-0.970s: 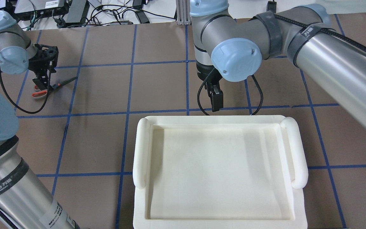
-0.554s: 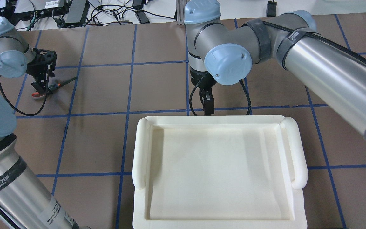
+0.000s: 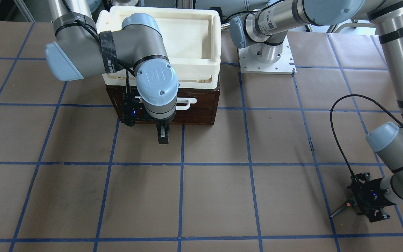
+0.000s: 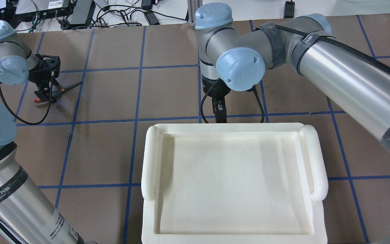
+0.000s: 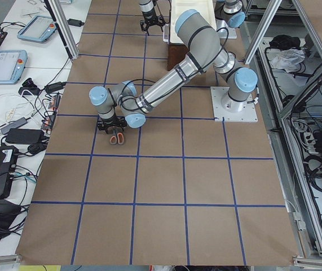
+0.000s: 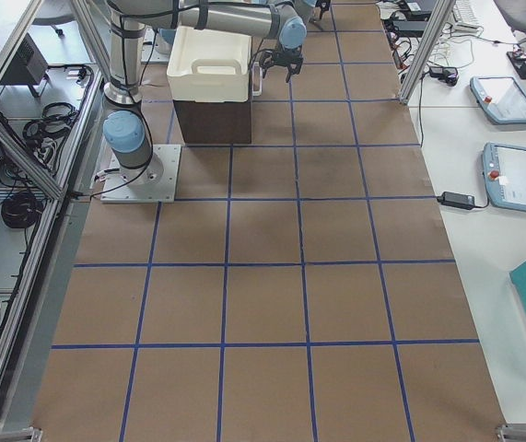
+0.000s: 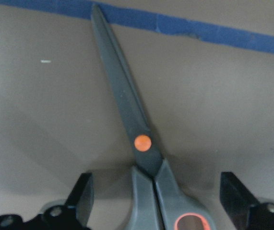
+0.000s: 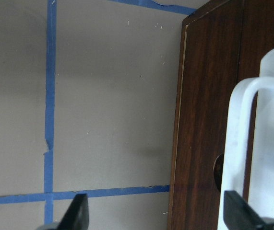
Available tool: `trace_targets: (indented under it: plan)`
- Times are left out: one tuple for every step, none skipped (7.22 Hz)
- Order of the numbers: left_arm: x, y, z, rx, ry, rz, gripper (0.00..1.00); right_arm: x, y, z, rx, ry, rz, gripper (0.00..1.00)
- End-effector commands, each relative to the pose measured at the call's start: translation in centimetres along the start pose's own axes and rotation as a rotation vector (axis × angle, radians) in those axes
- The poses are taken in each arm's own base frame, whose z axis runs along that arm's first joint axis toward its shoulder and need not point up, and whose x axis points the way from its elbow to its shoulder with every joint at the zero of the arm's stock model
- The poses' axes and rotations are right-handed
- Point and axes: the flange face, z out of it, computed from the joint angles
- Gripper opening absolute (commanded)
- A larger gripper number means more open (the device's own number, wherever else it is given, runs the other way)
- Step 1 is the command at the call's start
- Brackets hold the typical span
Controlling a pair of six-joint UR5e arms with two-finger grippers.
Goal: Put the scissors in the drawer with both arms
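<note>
The scissors (image 7: pixel 141 143) lie flat on the brown table at the far left (image 4: pixel 67 88), blades pointing away from the orange-lined handles (image 5: pixel 116 138). My left gripper (image 7: pixel 158 191) is open and low over them, one finger on each side of the handles; it also shows in the overhead view (image 4: pixel 44 93) and the front view (image 3: pixel 369 210). The dark brown drawer (image 3: pixel 201 112) is closed, with its white bar handle (image 8: pixel 266 134) across its front. My right gripper (image 8: pixel 157 208) is open just in front of the drawer face (image 3: pixel 162 136), holding nothing.
A white foam tray (image 4: pixel 149 159) sits on top of the drawer cabinet and hides it from above. Blue tape lines grid the table. The right arm's elbow (image 3: pixel 61 59) hangs over the table beside the cabinet. Cables and boxes lie beyond the far edge (image 4: pixel 80 10).
My right arm has moved its gripper slightly down and sideways in front of the drawer. My left gripper has shifted slightly over the scissors, which stay on the table.
</note>
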Motion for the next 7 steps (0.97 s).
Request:
trace_targets:
  plan:
    - [0.3, -0.1, 0.5, -0.012, -0.039, 0.0, 0.79, 0.0, -0.1, 0.1, 0.002, 0.013, 0.005, 1.0]
    - [0.8, -0.4, 0.7, -0.018, -0.059, 0.007, 0.71, 0.0, 0.0, -0.4, 0.0, 0.003, 0.003, 1.0]
    - [0.9, -0.4, 0.4, -0.02, -0.066, 0.007, 0.61, 0.0, 0.0, -0.5, 0.001, 0.008, 0.011, 1.0]
    - [1.0, -0.6, 0.2, -0.022, -0.067, 0.005, 0.52, 0.2, -0.1, -0.1, 0.009, 0.038, 0.02, 1.0]
    - [1.0, -0.6, 0.0, -0.023, -0.07, 0.005, 0.5, 0.2, 0.0, 0.4, 0.013, 0.059, 0.019, 1.0]
    - [1.0, -0.6, -0.3, -0.024, -0.075, 0.003, 0.45, -0.1, 0.0, 1.2, 0.016, 0.079, 0.02, 1.0]
    - [1.0, -0.7, -0.9, -0.026, -0.081, 0.003, 0.38, 0.1, 0.1, 1.5, 0.007, 0.104, 0.029, 1.0]
